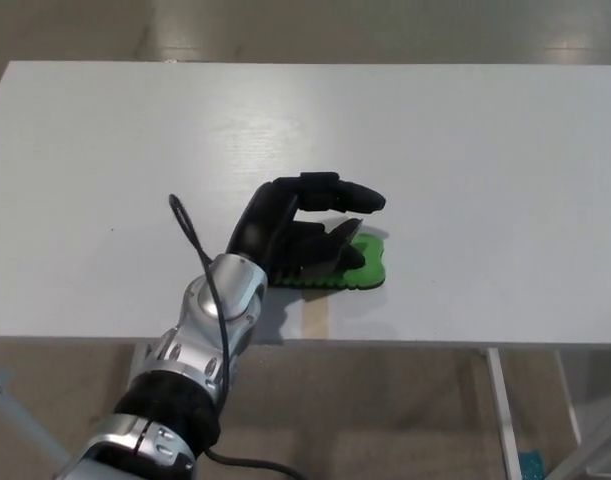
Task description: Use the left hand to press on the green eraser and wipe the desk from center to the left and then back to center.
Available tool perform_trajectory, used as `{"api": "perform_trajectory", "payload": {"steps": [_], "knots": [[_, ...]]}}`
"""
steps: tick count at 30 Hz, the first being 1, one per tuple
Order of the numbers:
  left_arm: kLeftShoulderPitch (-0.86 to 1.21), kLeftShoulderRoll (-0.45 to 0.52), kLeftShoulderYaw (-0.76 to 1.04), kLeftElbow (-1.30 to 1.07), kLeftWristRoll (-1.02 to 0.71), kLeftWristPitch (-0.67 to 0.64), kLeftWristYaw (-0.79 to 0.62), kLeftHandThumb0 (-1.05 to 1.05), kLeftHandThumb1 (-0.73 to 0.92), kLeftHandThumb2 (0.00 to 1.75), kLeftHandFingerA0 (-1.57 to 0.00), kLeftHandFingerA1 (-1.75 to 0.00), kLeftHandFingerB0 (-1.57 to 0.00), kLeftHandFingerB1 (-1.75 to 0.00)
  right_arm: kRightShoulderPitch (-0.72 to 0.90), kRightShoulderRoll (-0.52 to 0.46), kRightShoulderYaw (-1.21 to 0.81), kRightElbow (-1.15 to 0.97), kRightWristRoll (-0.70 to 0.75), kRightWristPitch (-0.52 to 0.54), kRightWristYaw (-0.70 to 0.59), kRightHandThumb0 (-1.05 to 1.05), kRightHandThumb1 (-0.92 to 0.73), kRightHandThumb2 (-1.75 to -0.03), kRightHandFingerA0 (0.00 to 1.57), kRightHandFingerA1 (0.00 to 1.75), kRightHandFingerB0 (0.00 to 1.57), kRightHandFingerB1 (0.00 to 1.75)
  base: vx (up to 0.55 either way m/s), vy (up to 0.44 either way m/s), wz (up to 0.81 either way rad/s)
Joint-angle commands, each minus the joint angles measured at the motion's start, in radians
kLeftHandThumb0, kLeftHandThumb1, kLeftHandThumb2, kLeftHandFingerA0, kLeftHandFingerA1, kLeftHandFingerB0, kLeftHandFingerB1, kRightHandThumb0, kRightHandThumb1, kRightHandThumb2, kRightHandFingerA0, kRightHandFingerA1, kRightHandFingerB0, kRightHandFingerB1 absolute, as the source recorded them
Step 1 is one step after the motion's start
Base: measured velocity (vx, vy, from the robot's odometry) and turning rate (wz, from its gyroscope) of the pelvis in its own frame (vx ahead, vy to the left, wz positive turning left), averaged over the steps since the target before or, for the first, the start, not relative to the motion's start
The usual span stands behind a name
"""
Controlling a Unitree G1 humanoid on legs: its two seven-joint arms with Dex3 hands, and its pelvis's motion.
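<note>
Green eraser (357,266) lies near the front edge of the white desk (485,150), my left hand (303,232) pressing flat on it (fingers spread, not clenched); next I slide it left.

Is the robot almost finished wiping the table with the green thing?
Not yet, it seems. Done: the left hand is already lying on the green eraser, so pressing has begun. In hand: the eraser sits near the middle of the white desk, by its front edge. Left: the sweep out to the left side and back to centre.
</note>
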Motion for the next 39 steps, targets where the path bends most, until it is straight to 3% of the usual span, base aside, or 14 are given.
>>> {"api": "perform_trajectory", "payload": {"steps": [1,11,16,23,28,39], "knots": [[0.079,0.043,0.022,0.059,0.02,0.013,-0.013,-0.25,0.78,0.65,-1.05,-0.59,-0.92,-0.52,0.01,-0.002,-0.002,0.008,-0.005,-0.019,0.002,-0.47,-0.78,-0.64,0.62,0.43,0.58,0.39,0.0,0.0,0.0],[0.129,0.168,0.081,0.114,0.006,-0.037,-0.044,-0.23,0.79,0.65,-1.04,-0.6,-0.91,-0.54,0.005,0.0,-0.008,0.025,0.005,-0.01,0.013,-0.47,-0.78,-0.64,0.63,0.44,0.59,0.39,0.0,0.0,0.0],[0.155,0.28,0.137,0.169,-0.017,-0.082,-0.072,-0.22,0.79,0.65,-1.03,-0.6,-0.9,-0.55,0.011,-0.004,-0.001,0.023,-0.009,-0.005,-0.002,-0.47,-0.78,-0.64,0.64,0.44,0.61,0.4,0.0,0.0,0.0],[0.153,0.346,0.193,0.21,-0.04,-0.09,-0.084,-0.2,0.8,0.63,-1.03,-0.61,-0.9,-0.55,0.002,-0.009,0.004,0.029,-0.018,-0.003,-0.009,-0.47,-0.78,-0.64,0.64,0.44,0.61,0.4,0.0,0.0,0.0],[0.174,0.447,0.277,0.269,-0.093,-0.084,-0.122,-0.11,0.8,0.64,-1.02,-0.59,-0.84,-0.54,-0.008,-0.017,0.009,0.037,-0.023,0.004,-0.007,-0.47,-0.77,-0.64,0.64,0.45,0.62,0.41,0.0,0.0,0.0],[0.208,0.481,0.311,0.32,-0.084,-0.078,-0.097,-0.23,0.75,0.64,-1.12,-0.56,-0.96,-0.51,-0.002,-0.008,0.001,0.038,-0.011,0.012,-0.004,-0.47,-0.77,-0.64,0.64,0.45,0.62,0.41,0.0,0.0,0.0]]}}
